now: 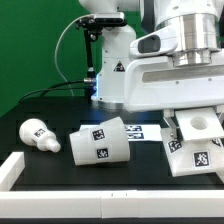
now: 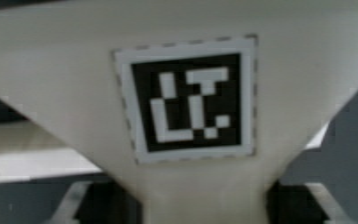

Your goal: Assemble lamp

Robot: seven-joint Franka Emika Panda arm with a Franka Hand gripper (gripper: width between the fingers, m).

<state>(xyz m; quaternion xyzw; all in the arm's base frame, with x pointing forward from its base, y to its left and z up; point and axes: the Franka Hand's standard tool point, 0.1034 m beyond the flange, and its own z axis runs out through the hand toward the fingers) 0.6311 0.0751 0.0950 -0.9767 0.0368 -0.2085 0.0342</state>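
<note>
Rail (image 1: 10, 170), white, low, along the front edge and lower left corner of the exterior view's frame, bordering the black desk (image 1: 40, 185).

Base (image 1: 186, 152), white, lower right of the exterior view, tilted so that a tagged face looks toward the camera; black-and-white tag (image 1: 200, 157) on that face; a raised block with a round opening (image 1: 197, 122) at its upper part. In the wrist view the same part (image 2: 69, 70) fills the frame as a tapering white surface with one large tag (image 2: 190, 97).

Gripper (image 2: 194, 200): clenched on the base, whose narrow end lies pinched between the two dark fingers (image 2: 304, 200), with no gap showing on either side.

Shade (image 1: 100, 143), white, hollow, tapered, lying on its side on the desk at centre frame, just left of the base; tags on two visible faces.

Bulb (image 1: 35, 133), white, round-headed, lying on the desk at the exterior view's left, near the shade but apart from it.

Marker board (image 1: 148, 130), flat, tagged, partly hidden behind the shade and the base.

Robot arm (image 1: 180, 50), large, white, upper right of the frame, reaching down over the base; its pedestal (image 1: 112, 75) stands behind, at centre.

Backdrop (image 1: 30, 50), green, across the upper left.
</note>
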